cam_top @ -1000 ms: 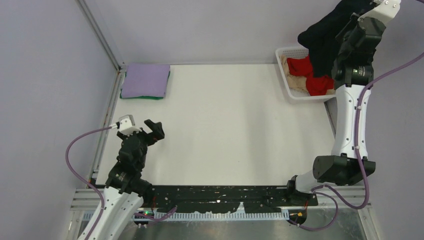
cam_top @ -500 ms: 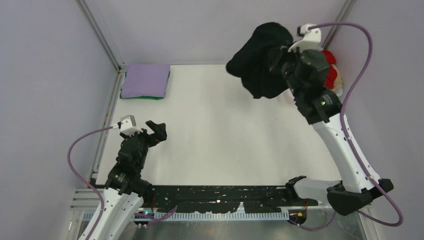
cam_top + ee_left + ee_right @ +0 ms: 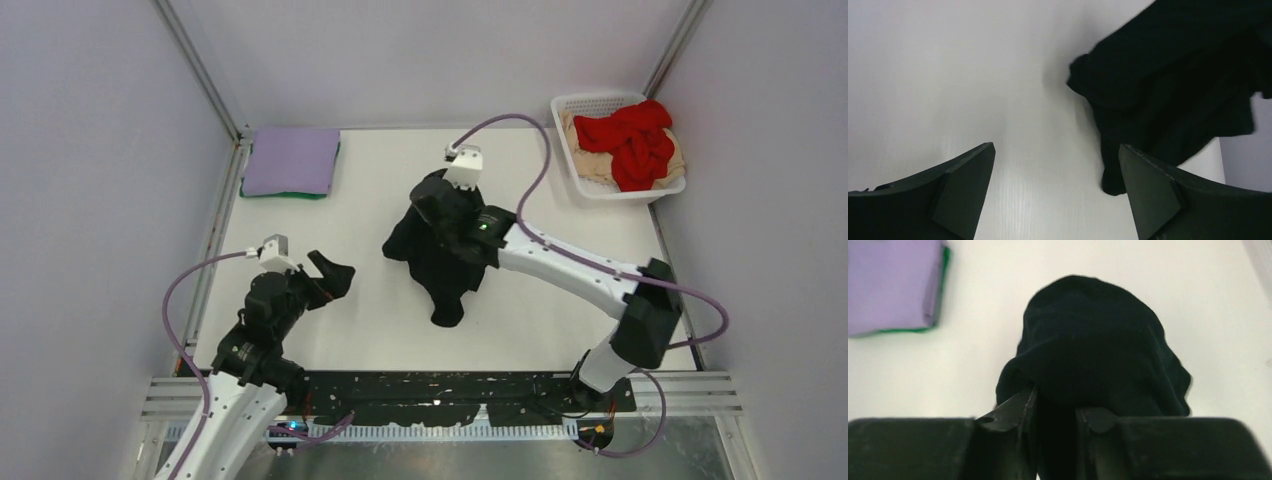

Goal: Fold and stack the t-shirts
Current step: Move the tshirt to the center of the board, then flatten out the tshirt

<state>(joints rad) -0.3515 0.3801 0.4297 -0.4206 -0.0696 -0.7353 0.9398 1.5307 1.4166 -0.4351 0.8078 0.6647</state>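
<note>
Clamping black t-shirt (image 3: 1093, 340): right gripper (image 3: 1057, 412).

A single t-shirt (image 3: 440, 270) lies at the middle of the table (image 3: 370, 190); a pile of two t-shirts (image 3: 291, 160), one on the other, sits in the far left corner; the basket (image 3: 598, 100) in the far right corner holds further t-shirts (image 3: 628, 140).

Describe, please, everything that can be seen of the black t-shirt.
The black t-shirt is plain, soft, matte fabric, crumpled into a bunched heap, with no sleeve or collar clearly visible. It is near the middle of the white table and is not yet folded. The right gripper, coming from above, has a fold of it between its fingers. A narrow tail of cloth trails toward the near edge.
</note>
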